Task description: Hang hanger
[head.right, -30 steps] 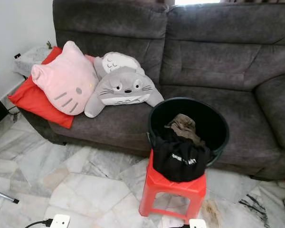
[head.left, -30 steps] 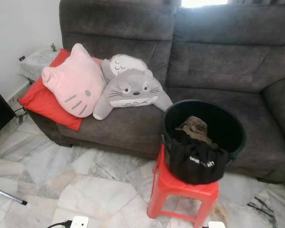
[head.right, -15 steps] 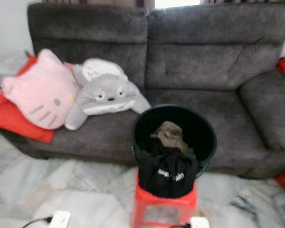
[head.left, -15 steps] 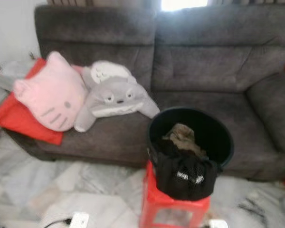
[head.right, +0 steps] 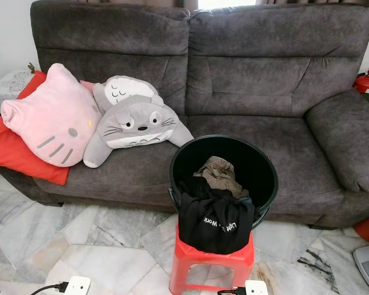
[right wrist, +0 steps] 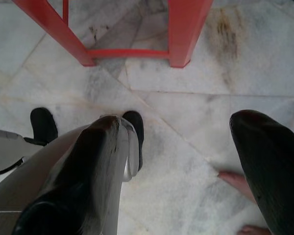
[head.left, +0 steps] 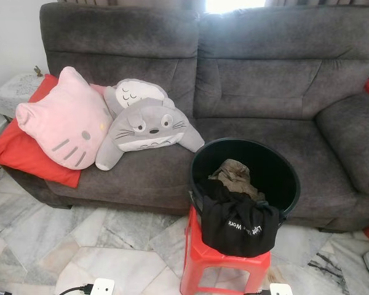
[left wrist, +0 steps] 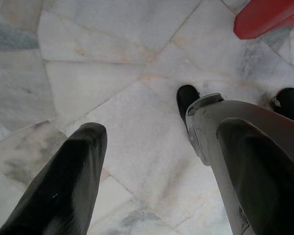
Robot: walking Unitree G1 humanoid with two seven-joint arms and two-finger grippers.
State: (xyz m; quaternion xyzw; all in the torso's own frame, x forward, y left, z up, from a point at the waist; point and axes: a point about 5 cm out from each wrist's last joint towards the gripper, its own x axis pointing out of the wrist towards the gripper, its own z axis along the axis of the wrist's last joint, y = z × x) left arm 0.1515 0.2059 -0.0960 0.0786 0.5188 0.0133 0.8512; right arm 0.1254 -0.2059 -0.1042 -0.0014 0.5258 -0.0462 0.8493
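Sofa [head.left: 264,80]: dark grey cloth with a short, matt, velvety nap. On it, pillows of soft plush: one pink [head.left: 67,120], one grey [head.left: 149,126]; beneath the pink one, a red cushion [head.left: 37,153] in plain matt cloth. Before the sofa, a bucket [head.left: 283,175] of smooth, dark, faintly glossy plastic, over whose rim a black printed cloth [head.left: 240,224] is draped. Stool [head.left: 224,270]: glossy red moulded plastic. Floor [head.left: 43,246]: polished veined marble slabs, stained near the stool.

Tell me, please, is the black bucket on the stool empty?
Not empty: the bucket holds brown cloth, with a black garment draped over its rim.
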